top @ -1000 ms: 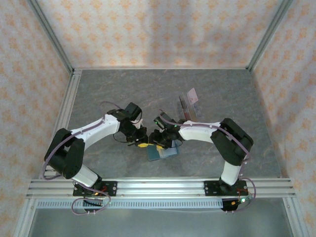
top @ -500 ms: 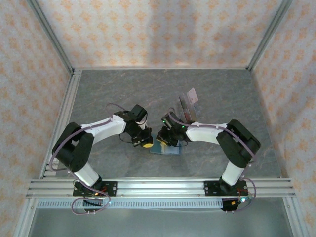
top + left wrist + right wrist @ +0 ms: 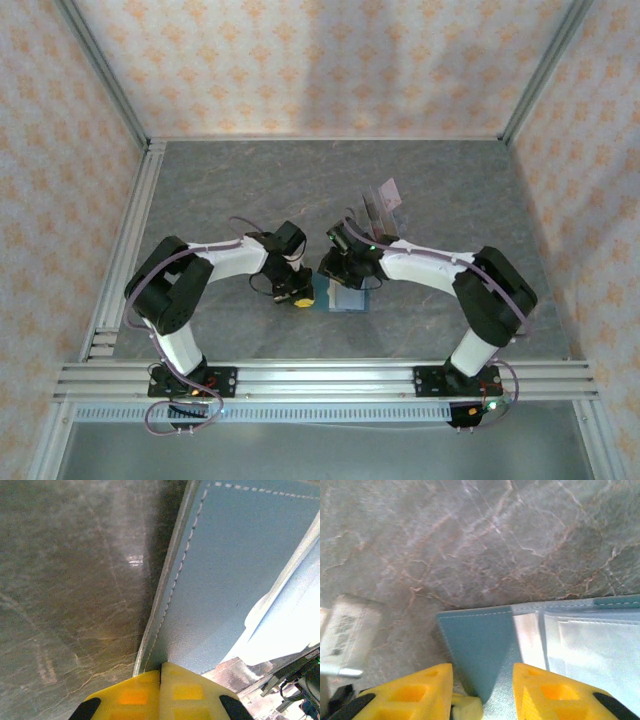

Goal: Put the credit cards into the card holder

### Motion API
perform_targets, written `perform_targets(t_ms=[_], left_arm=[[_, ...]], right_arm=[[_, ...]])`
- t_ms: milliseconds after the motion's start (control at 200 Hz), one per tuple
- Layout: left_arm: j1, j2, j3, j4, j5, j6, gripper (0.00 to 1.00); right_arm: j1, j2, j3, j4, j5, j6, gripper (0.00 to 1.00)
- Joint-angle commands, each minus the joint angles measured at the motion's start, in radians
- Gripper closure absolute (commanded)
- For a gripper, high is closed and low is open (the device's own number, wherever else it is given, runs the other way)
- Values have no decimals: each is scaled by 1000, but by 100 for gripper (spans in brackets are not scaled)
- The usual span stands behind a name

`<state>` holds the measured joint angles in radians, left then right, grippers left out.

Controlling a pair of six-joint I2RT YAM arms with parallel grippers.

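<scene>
I counted one card holder [image 3: 347, 297], one clear stand [image 3: 378, 212] and one table [image 3: 200, 180]. In the stand one pinkish card [image 3: 392, 190] stood out; the other cards there were too small to count. Of pincers I had two, the left pincer [image 3: 298, 297] and the right pincer [image 3: 342, 276].

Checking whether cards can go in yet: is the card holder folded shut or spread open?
Spread open: in the right wrist view the card holder shows its pale inner pockets exposed beside a teal panel.
</scene>
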<state>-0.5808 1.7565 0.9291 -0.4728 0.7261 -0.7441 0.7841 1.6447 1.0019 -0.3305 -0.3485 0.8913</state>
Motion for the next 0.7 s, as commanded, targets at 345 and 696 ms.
perform_targets(t_ms=[345, 696], left_arm=[[-5, 27, -36, -28, -77, 10, 99], [-5, 34, -17, -50, -75, 23, 99]], right_arm=[[-5, 76, 218, -461, 231, -320, 71], [4, 158, 205, -456, 268, -353, 70]])
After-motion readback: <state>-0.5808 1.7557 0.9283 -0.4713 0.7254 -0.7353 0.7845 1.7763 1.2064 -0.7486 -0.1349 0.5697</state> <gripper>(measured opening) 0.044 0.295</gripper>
